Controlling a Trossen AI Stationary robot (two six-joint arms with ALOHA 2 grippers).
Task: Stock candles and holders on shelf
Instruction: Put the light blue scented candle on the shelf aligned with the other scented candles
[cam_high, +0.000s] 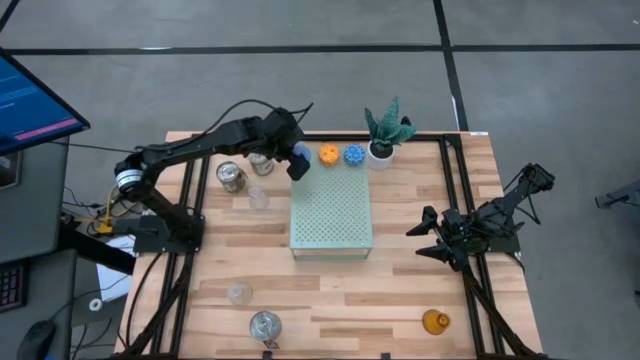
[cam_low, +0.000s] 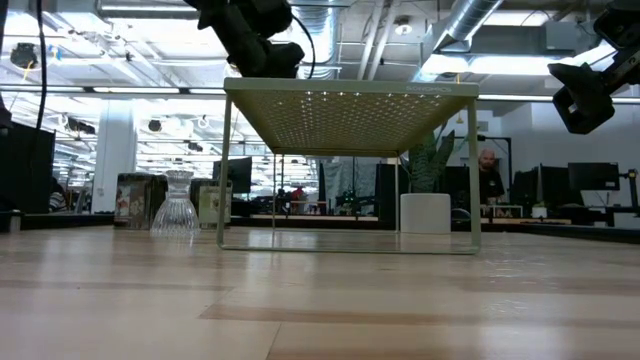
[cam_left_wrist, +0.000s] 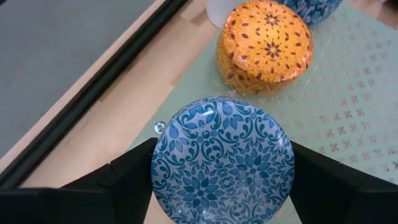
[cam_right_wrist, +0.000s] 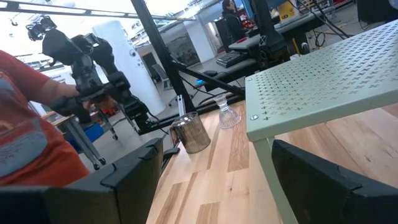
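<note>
Wooden counter (cam_high: 400, 290) in an open lab bay, with the mint shelf (cam_high: 331, 215) standing mid-counter.

You've got the left claw (cam_high: 299, 160) at the shelf's back left corner, jaws spread wide around a blue candle (cam_left_wrist: 222, 163). The wrist view shows it seated between the two fingers (cam_left_wrist: 127, 180), over the shelf edge. I can't tell whether it is touching the shelf top yet.

Just ahead of that claw, on the shelf's back edge: the orange candle (cam_high: 328, 154), then another blue candle (cam_high: 354, 155) beyond it. So two candles look placed and the third is about to go down beside them.

Right claw (cam_high: 430, 243) waits off the shelf's right side, jaws apart and holding nothing.

Holders are all off the shelf, as far as I can see:
- silver tin (cam_high: 231, 177) and a second tin (cam_high: 262, 162) just beside the left claw on the counter, the second partly under the arm
- clear glass cup (cam_high: 258, 198) near those
- another clear cup (cam_high: 239, 293) and a third tin (cam_high: 265, 326) well away at the front left
- amber cup (cam_high: 434, 322) at the front right, closer to the right claw

The plant (cam_high: 385, 133) sits behind the shelf's right rear corner; leave it.

My read: candles nearly done, holders not started. Roughly a third through. You still need the release here, then six holder moves.
</note>
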